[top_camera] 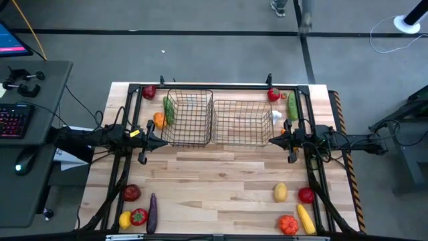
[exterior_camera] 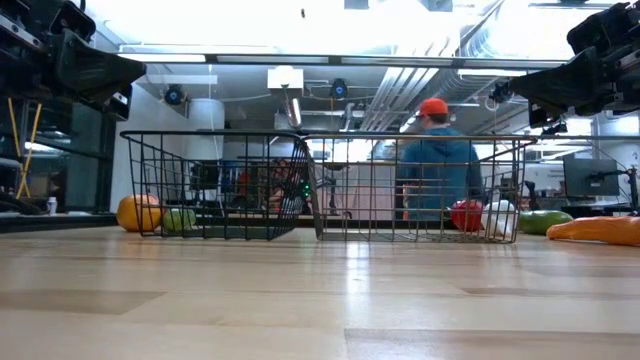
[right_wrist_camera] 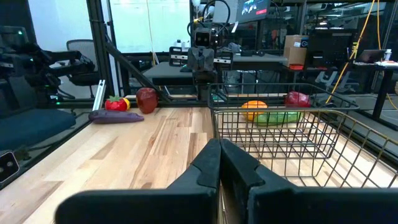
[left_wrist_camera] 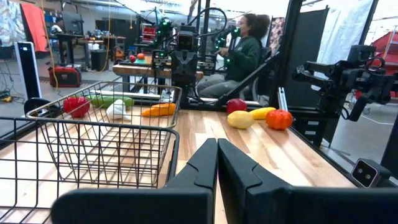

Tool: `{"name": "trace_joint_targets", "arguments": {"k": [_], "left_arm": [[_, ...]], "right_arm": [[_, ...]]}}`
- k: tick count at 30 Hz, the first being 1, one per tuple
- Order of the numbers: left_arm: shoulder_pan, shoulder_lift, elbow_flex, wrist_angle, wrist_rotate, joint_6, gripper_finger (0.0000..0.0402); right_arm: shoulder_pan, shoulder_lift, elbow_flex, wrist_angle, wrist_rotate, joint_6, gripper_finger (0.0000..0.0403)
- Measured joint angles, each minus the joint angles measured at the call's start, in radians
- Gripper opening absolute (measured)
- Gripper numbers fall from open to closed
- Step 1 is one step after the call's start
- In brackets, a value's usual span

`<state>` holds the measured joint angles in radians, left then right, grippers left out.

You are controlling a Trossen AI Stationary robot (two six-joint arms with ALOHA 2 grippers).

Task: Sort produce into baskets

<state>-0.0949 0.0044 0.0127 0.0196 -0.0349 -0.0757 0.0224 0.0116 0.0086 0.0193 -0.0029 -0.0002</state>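
Left gripper (top_camera: 165,142): fingers pressed together, empty, parked just beside narrower basket (top_camera: 188,118). Right gripper (top_camera: 270,140): likewise closed, empty, beside wider basket (top_camera: 242,122). Both baskets empty; produce scattered outside them, eggplant (top_camera: 152,212) and corn (top_camera: 305,218) well in front of grippers, sorting apparently unstarted

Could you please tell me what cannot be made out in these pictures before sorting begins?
- Produce behind the narrower basket: in the low view its mesh screens all but an orange piece and a green piece.
- Yellow piece at the table's near-left corner: in the high view, too small to identify.
- Person beyond the wider basket: in the low view, partly screened by its mesh.
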Motion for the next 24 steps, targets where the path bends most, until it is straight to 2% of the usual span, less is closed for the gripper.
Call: {"name": "trace_joint_targets", "arguments": {"k": [10,14,19,24], "left_arm": [[0.0,0.0,0.0,0.0,0.0,0.001,0.0],[0.003,0.0,0.0,0.053,-0.046,0.025,0.0],[0.003,0.0,0.0,0.339,-0.069,-0.243,0.0],[0.003,0.0,0.0,0.717,-0.155,-0.361,0.0]], "right_arm": [[0.0,0.0,0.0,0.0,0.0,0.0,0.0],[0.0,0.0,0.0,0.0,0.0,0.0,0.0],[0.0,0.0,0.0,0.0,0.0,0.0,0.0],[0.0,0.0,0.0,0.0,0.0,0.0,0.0]]}}
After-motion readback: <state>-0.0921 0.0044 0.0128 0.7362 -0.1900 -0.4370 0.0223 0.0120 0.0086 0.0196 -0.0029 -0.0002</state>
